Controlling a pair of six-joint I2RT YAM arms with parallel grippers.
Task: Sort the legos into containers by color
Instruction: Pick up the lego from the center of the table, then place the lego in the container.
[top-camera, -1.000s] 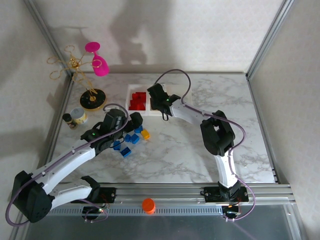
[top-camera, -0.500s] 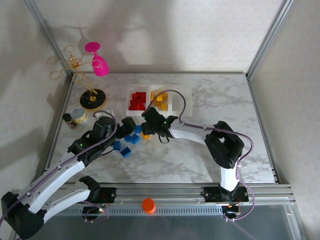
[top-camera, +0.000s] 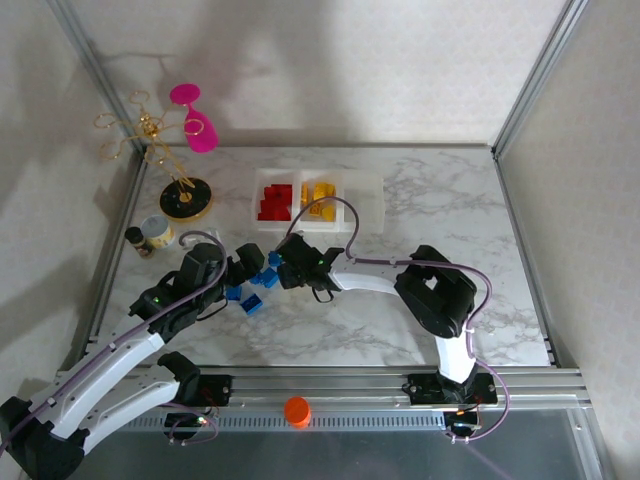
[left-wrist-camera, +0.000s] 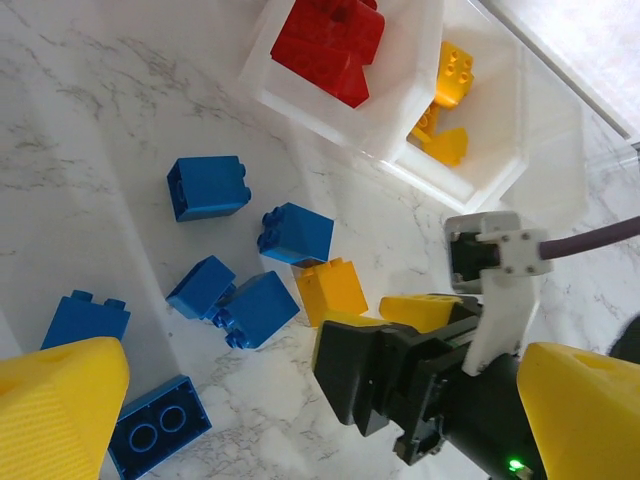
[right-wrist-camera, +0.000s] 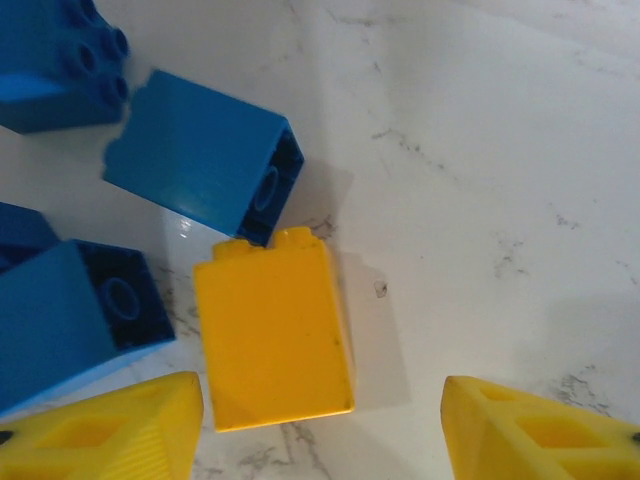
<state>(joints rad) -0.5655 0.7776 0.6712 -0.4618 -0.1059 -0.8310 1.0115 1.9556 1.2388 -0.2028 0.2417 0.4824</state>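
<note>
Straddling yellow lego (right-wrist-camera: 272, 335), right claw (right-wrist-camera: 320, 405) spread

No text, label, brand, number or sign can be read in any view. Stud tops of the blue legos (left-wrist-camera: 208, 186), left of centre in the left wrist view, are too small to make out any embossing. The small jar (top-camera: 156, 233) at the left edge of the desk in the top view is too small to tell whether it carries print.
</note>
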